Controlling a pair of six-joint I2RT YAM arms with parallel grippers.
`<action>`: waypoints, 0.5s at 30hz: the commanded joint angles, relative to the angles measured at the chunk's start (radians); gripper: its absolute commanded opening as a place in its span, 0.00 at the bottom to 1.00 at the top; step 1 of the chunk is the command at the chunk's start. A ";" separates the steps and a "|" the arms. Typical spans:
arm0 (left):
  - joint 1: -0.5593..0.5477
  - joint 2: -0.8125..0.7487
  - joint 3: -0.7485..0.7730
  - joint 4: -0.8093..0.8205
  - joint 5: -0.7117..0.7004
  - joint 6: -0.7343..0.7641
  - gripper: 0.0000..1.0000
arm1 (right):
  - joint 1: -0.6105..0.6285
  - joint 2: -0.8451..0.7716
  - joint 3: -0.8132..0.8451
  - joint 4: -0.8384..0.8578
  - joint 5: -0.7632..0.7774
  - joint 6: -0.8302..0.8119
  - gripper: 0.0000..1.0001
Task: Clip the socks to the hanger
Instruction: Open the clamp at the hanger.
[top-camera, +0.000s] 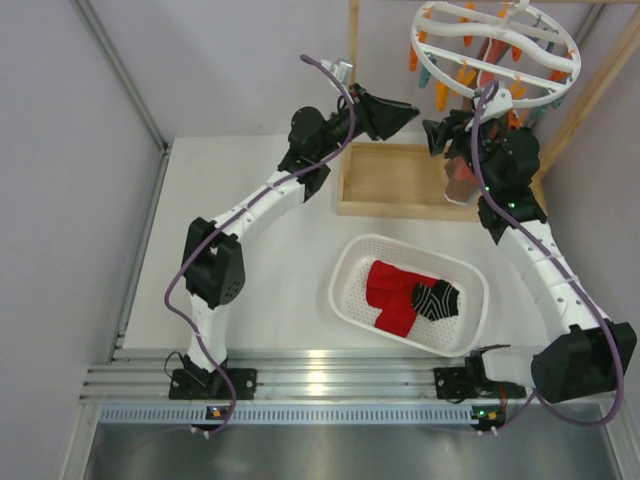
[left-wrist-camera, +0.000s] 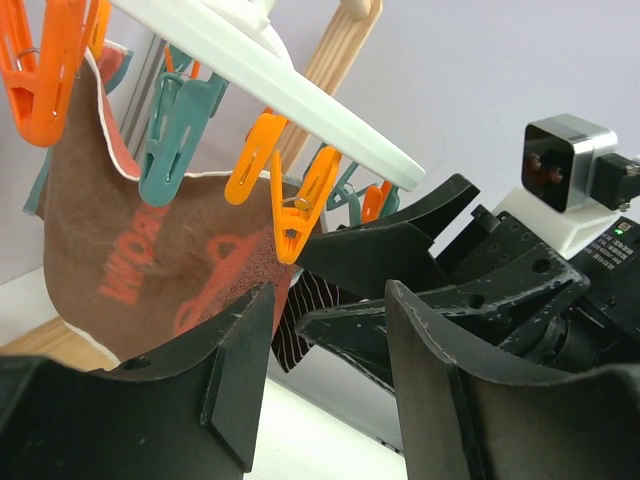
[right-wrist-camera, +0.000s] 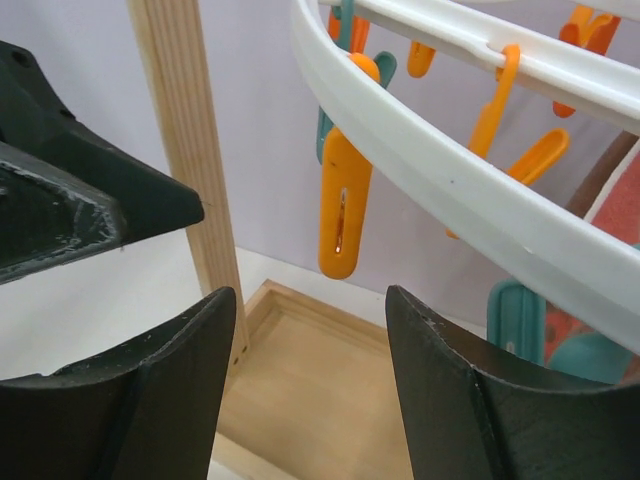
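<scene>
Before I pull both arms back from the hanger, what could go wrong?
1. The striped sock hangs below an orange clip, close beside the right gripper's finger; backing out could snag it loose.
2. The left gripper, open, sits close to the right one; they could bump.
3. The hanger ring runs just above the right gripper's open fingers; rising would likely strike it.

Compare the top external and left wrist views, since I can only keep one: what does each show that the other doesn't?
Only top external: the perforated basket holding red socks and a striped black sock. Only left wrist: the print on the hanging brown sock, and striped fabric under an orange clip. Both: the white ring hanger, right gripper.
</scene>
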 joint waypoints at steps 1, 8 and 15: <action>0.008 -0.055 0.016 0.029 0.005 0.009 0.54 | 0.014 0.005 -0.001 0.150 0.064 -0.013 0.62; 0.008 -0.055 0.018 0.029 0.005 0.006 0.54 | 0.013 0.031 -0.025 0.250 0.107 0.000 0.59; 0.010 -0.060 0.027 0.014 0.001 0.014 0.56 | 0.008 0.057 -0.005 0.267 0.029 0.004 0.44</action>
